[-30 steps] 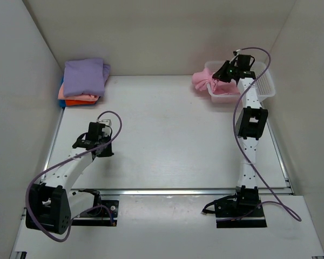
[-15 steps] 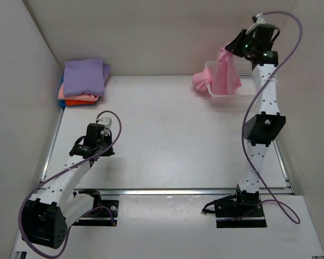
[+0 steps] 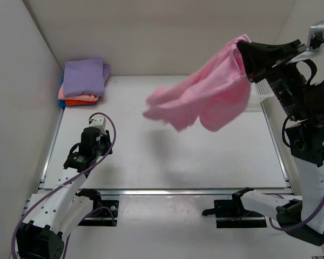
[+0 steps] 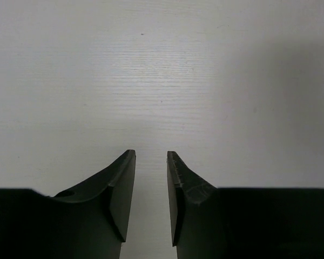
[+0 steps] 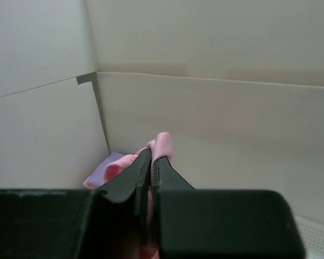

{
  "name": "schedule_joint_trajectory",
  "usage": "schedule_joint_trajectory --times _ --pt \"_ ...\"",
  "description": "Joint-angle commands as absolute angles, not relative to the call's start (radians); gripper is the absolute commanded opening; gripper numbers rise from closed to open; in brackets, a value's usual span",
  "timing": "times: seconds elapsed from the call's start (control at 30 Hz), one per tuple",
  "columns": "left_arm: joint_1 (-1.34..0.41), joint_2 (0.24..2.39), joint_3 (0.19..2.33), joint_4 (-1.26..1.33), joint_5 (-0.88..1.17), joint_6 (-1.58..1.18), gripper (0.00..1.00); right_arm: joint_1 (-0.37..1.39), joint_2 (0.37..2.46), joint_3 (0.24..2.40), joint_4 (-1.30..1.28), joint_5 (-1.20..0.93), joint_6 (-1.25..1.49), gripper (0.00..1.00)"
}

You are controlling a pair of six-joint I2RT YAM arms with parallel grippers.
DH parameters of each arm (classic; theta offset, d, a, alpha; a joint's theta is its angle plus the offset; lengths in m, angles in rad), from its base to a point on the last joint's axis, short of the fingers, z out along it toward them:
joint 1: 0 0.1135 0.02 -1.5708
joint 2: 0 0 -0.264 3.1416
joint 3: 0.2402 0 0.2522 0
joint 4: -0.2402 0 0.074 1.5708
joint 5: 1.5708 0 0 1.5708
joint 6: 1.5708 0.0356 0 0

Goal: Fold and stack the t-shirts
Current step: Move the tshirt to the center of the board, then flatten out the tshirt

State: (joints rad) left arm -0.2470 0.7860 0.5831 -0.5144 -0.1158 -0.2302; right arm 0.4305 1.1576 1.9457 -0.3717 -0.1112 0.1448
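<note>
Your right gripper [image 3: 242,47] pinches the light pink t-shirt [image 3: 205,94], which hangs bunched above the table [image 3: 167,156]. Your left gripper [image 4: 151,155] is parted and empty. You're at the laying-out step: next, spread it flat mid-table, though which edge you hold is hard to tell.

Pink t-shirt [image 5: 163,143] mostly behind R end effector [image 5: 152,157], wrist cam.

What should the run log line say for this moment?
right gripper: shut on pink t-shirt, held high above table | left gripper: open, empty, low over table | folded stack: far left corner
</note>
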Motion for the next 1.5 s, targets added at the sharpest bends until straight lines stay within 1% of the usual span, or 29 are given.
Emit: schedule_joint_trajectory --times 0.0,0.07,0.1,0.13,0.17,0.27,0.37,0.4,0.43,0.47,0.5,0.53,0.57,0.6,0.63,0.67,0.73,0.83,0.87,0.9,0.93,0.97,1.0,1.1,1.2,1.27,1.33,1.4,1.47 --pt "-0.252 0.747 0.574 -0.499 -0.193 -0.267 0.42 0.364 1.190 1.826 -0.316 -0.162 0.190 0.00" --pt "-0.242 0.729 0.568 -0.505 -0.219 -0.282 0.43 0.368 1.207 1.812 -0.318 -0.179 0.221 0.00" --pt "-0.244 0.726 0.572 -0.508 -0.221 -0.281 0.45 0.397 1.216 1.790 -0.308 -0.176 0.212 0.00" --pt "-0.241 0.723 0.572 -0.511 -0.227 -0.282 0.45 0.444 1.236 1.781 -0.308 -0.126 0.187 0.00" --pt "-0.239 0.719 0.566 -0.503 -0.226 -0.287 0.47 0.486 1.261 1.748 -0.281 -0.094 0.177 0.00" --pt "-0.229 0.719 0.572 -0.508 -0.219 -0.288 0.50 0.563 1.348 1.672 -0.233 -0.072 0.183 0.01" --pt "-0.218 0.721 0.571 -0.500 -0.230 -0.291 0.54 0.649 1.504 1.651 -0.238 0.067 0.146 0.00" --pt "-0.215 0.726 0.574 -0.499 -0.226 -0.293 0.56 0.663 1.596 1.684 -0.285 0.096 0.134 0.01" --pt "-0.204 0.727 0.574 -0.500 -0.219 -0.290 0.60 0.670 1.711 1.791 -0.379 0.121 0.115 0.01" --pt "-0.206 0.726 0.577 -0.496 -0.197 -0.288 0.68 0.673 1.841 1.936 -0.508 0.156 0.100 0.18" --pt "-0.201 0.735 0.571 -0.500 -0.192 -0.285 0.70 0.670 1.909 2.024 -0.575 0.172 0.094 0.29" --pt "-0.196 0.741 0.581 -0.492 -0.167 -0.284 0.71 0.661 1.971 2.209 -0.709 0.193 0.095 0.44" --pt "-0.192 0.747 0.589 -0.489 -0.132 -0.288 0.70 0.655 2.144 2.419 -0.829 0.227 0.088 0.54" --pt "-0.184 0.758 0.601 -0.483 -0.120 -0.291 0.69 0.637 2.196 2.525 -0.882 0.236 0.084 0.59" --pt "-0.176 0.764 0.609 -0.476 -0.062 -0.299 0.68 0.614 2.235 2.646 -0.940 0.230 0.087 0.67" --pt "-0.178 0.793 0.629 -0.466 -0.036 -0.311 0.66 0.585 2.220 2.608 -0.927 0.223 0.109 0.69" --pt "-0.218 0.863 0.678 -0.446 0.023 -0.374 0.61 0.543 2.102 2.397 -0.827 0.198 0.150 0.70" --pt "-0.343 0.989 0.759 -0.374 0.053 -0.460 0.61 0.480 1.935 2.092 -0.688 0.219 0.181 0.69" --pt "-0.382 1.047 0.787 -0.323 0.087 -0.481 0.61 0.454 1.877 1.986 -0.642 0.210 0.178 0.65" --pt "-0.403 1.115 0.816 -0.287 0.125 -0.520 0.60 0.416 1.827 1.897 -0.614 0.189 0.190 0.58" --pt "-0.417 1.156 0.857 -0.250 0.139 -0.552 0.59 0.385 1.813 1.853 -0.608 0.163 0.211 0.54" --pt "-0.440 1.236 0.914 -0.235 0.165 -0.567 0.57 0.350 1.769 1.777 -0.591 0.117 0.218 0.47" --pt "-0.457 1.309 0.936 -0.229 0.179 -0.578 0.57 0.309 1.732 1.696 -0.569 0.071 0.227 0.45" --pt "-0.492 1.429 1.055 -0.209 0.173 -0.597 0.59 0.236 1.674 1.515 -0.499 -0.036 0.210 0.44" --pt "-0.523 1.560 1.146 -0.173 0.184 -0.630 0.62 0.219 1.643 1.387 -0.465 -0.063 0.201 0.45" --pt "-0.549 1.673 1.230 -0.176 0.196 -0.649 0.61 0.210 1.643 1.327 -0.437 -0.083 0.198 0.42" --pt "-0.561 1.739 1.274 -0.183 0.213 -0.672 0.60 0.201 1.663 1.283 -0.419 -0.124 0.205 0.42" --pt "-0.557 1.764 1.264 -0.123 0.245 -0.728 0.60 0.206 1.698 1.232 -0.385 -0.146 0.202 0.42" --pt "-0.545 1.750 1.203 -0.086 0.258 -0.756 0.60 0.195 1.733 1.210 -0.364 -0.163 0.204 0.42"
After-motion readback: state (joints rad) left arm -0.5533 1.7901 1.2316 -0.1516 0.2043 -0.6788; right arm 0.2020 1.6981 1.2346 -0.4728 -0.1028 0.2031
